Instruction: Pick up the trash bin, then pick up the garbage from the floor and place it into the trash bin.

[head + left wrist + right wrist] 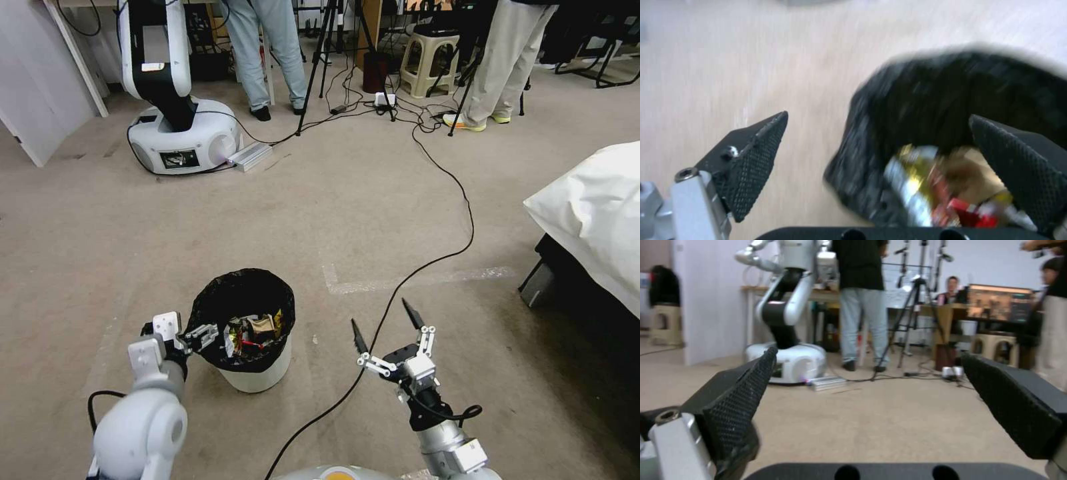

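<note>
- Head view: beige carpet floor (373, 200), worn and marked with a pale taped corner (333, 283) ahead of the right claw.
- Left claw (193, 333) at the near left rim of the trash bin (257, 377); in the left wrist view, fingers (751, 166) spread wide, one outside the black liner, one over the bin's mouth, not clamped on the rim.
- Bin upright on the carpet, just right of the left claw, white wall below the black bag.
- Garbage (257, 333) inside the bin: yellow and foil wrappers, a brown scrap, something red; blurred in the left wrist view (947, 190).
- Right claw (387, 320) raised off the carpet, well right of the bin, jaws wide apart and holding nothing.
- Black cable (460, 193) across the floor, passing between the right claw's fingers as seen from the head.
- Far ahead of the left claw: a white robot base (183, 137) on the carpet.
- Far ahead of the right claw: tripod legs (320, 60), a plastic stool (430, 60).
- Right of the right claw: a white-covered bed corner (593, 213).
</note>
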Motion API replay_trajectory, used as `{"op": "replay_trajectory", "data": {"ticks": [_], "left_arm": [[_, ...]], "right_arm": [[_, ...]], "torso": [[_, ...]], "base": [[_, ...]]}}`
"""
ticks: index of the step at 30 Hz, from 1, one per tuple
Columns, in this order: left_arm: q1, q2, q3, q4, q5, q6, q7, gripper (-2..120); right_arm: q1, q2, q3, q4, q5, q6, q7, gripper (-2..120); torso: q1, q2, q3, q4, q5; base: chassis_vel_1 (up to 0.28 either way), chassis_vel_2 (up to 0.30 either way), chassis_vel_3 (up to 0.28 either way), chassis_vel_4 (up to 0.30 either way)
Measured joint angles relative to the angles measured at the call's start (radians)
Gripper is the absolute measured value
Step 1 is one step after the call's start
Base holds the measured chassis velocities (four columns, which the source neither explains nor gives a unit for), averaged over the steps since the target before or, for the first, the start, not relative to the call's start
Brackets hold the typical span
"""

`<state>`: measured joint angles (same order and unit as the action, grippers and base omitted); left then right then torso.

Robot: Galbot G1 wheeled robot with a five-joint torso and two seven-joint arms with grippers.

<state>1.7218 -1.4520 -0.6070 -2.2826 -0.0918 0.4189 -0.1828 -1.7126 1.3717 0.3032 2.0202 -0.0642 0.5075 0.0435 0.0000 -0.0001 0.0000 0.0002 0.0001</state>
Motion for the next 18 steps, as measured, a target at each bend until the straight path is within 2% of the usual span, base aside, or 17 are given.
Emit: {"op": "replay_trajectory", "data": {"ticks": [1,2,3,4,5,6,9,13,18], "left_arm": [[0.025,-0.005,0.005,-0.004,0.037,-0.053,0.022,99],[0.025,-0.005,0.005,-0.004,0.037,-0.053,0.022,99],[0.073,-0.016,0.018,-0.011,0.096,-0.140,0.050,97],[0.104,-0.024,0.026,-0.017,0.126,-0.189,0.061,97],[0.125,-0.027,0.031,-0.019,0.148,-0.224,0.067,97],[0.125,-0.027,0.031,-0.019,0.148,-0.224,0.067,97],[0.158,-0.037,0.037,-0.014,0.204,-0.325,0.078,100],[0.165,-0.044,0.041,0.000,0.213,-0.374,0.079,100],[0.163,-0.049,0.045,0.017,0.215,-0.398,0.057,100]], "right_arm": [[-0.001,0.005,0.004,0.003,-0.002,-0.001,0.009,100],[-0.001,0.005,0.004,0.003,-0.002,-0.001,0.009,100],[-0.005,0.013,0.011,0.008,-0.007,-0.001,0.022,100],[-0.007,0.019,0.017,0.011,-0.012,0.001,0.028,100],[-0.009,0.024,0.021,0.013,-0.016,0.002,0.030,100],[-0.009,0.024,0.021,0.013,-0.016,0.002,0.030,100],[-0.013,0.033,0.025,0.018,-0.027,0.004,0.039,100],[-0.010,0.041,0.025,0.018,-0.028,0.003,0.043,100],[-0.005,0.043,0.026,0.017,-0.031,-0.006,0.049,100]], "torso": [[0.000,0.000,0.000,-0.0001,0.0000],[0.000,0.000,0.000,-0.0001,0.0000],[0.000,0.000,0.000,-0.0001,0.0000],[0.000,0.000,0.000,0.0000,-0.0002],[0.000,0.000,0.000,0.0000,0.0000],[0.000,0.000,0.000,0.0000,0.0000],[0.000,0.000,0.000,-0.0003,0.0000],[0.000,0.000,0.000,-0.0002,-0.0001],[0.000,0.000,0.000,-0.0002,-0.0002]], "base": [[0.000,0.000,0.000,0.000],[0.000,0.000,0.000,0.000],[0.000,0.000,0.000,0.000],[0.000,0.000,0.000,0.000],[0.000,0.000,0.000,0.000],[0.000,0.000,0.000,0.000],[0.000,0.000,0.000,0.000],[0.000,0.000,0.000,0.000],[0.000,0.000,0.000,0.000]]}}
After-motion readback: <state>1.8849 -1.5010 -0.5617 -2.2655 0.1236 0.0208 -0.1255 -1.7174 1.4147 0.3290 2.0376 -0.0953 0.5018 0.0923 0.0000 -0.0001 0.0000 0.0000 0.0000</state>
